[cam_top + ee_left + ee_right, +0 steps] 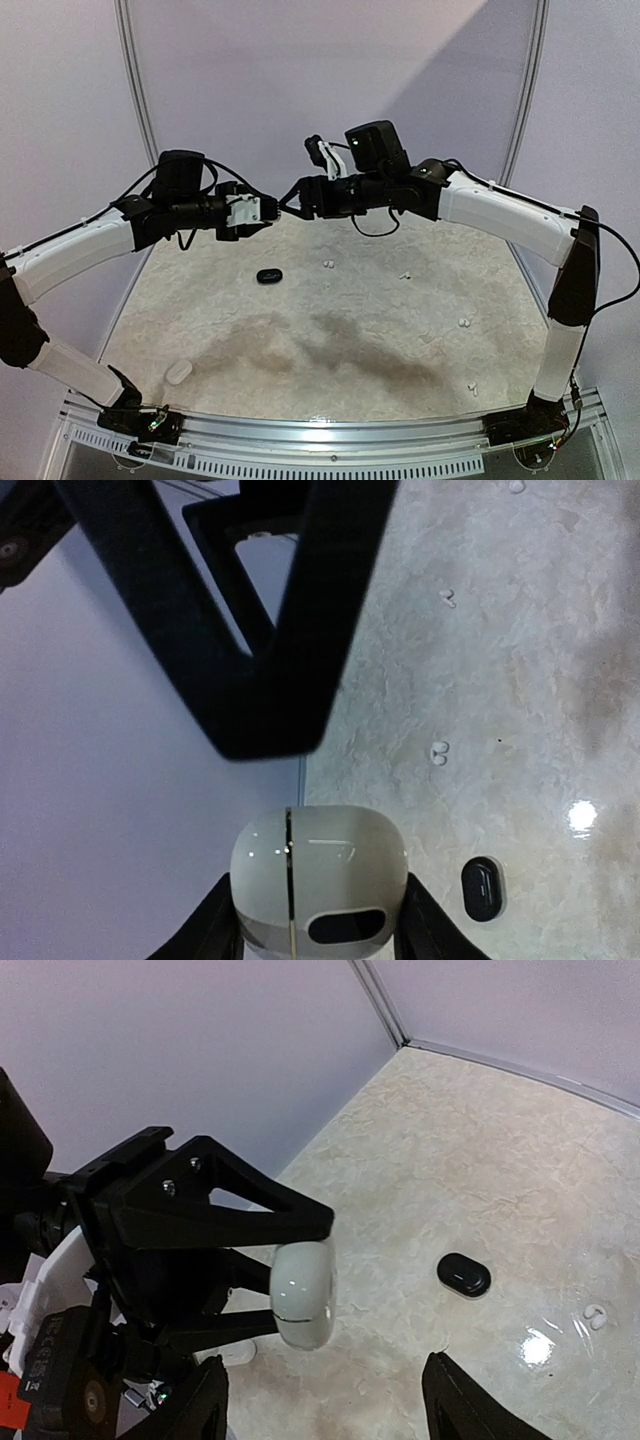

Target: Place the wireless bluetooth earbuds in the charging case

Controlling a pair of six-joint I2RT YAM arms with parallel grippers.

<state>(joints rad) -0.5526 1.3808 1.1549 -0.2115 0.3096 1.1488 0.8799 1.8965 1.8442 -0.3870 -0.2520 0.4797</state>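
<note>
My left gripper (318, 912) is shut on a white charging case (318, 875), closed, with its seam showing, held in the air. The case also shows in the right wrist view (305, 1293), between the left fingers. My right gripper (330, 1405) is open and empty, its fingers (205, 1405) just short of the case. In the top view the left gripper (271, 208) and right gripper (291, 196) meet tip to tip above the table's back. Tiny white earbuds (327, 265) lie loose on the table, others at mid right (405, 276) and right (462, 323). No black buds show.
A black case (269, 275) lies on the table under the grippers and shows in both wrist views (482, 888) (464, 1275). Another white case (178, 372) lies near the front left. A white bud (472, 387) lies near the front right. Lilac walls (300, 80) stand behind.
</note>
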